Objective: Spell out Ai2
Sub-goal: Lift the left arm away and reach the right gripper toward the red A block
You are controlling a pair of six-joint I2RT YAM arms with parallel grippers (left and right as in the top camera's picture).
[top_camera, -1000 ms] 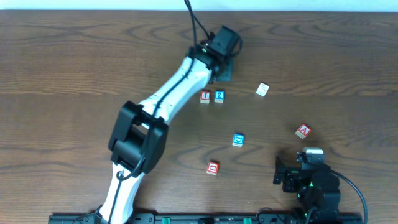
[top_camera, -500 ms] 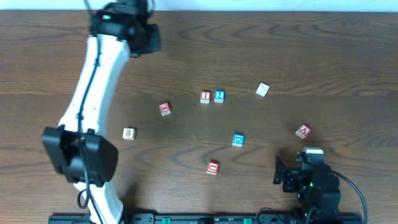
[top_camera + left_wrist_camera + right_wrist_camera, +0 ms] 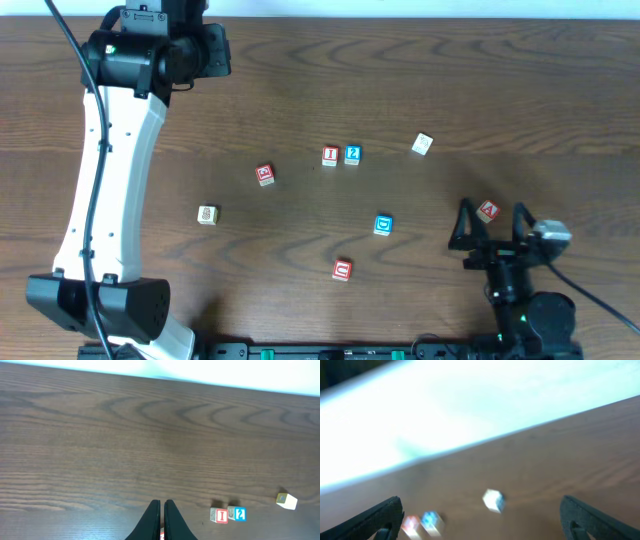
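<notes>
A red I block [image 3: 330, 155] and a blue 2 block [image 3: 352, 154] stand touching side by side mid-table. They also show in the left wrist view, the I block [image 3: 219, 515] left of the 2 block [image 3: 237, 513]. A red A block [image 3: 488, 210] lies at the right. From overhead it sits between the open fingers of my right gripper [image 3: 490, 228], but it is out of the blurred right wrist view. My right gripper [image 3: 482, 520] is empty. My left gripper [image 3: 210, 52] is shut and empty [image 3: 162, 510] at the far back left.
A white block [image 3: 422, 144] lies right of the 2 block. A second red block [image 3: 264, 174], a beige block [image 3: 207, 214], a blue block [image 3: 383, 225] and a third red block [image 3: 342, 270] are scattered around. The table's far edge is just behind the left gripper.
My left arm has swung from over the I and 2 blocks to the far back left, uncovering two blocks. My right gripper has risen and moved forward, still open, by the A block.
</notes>
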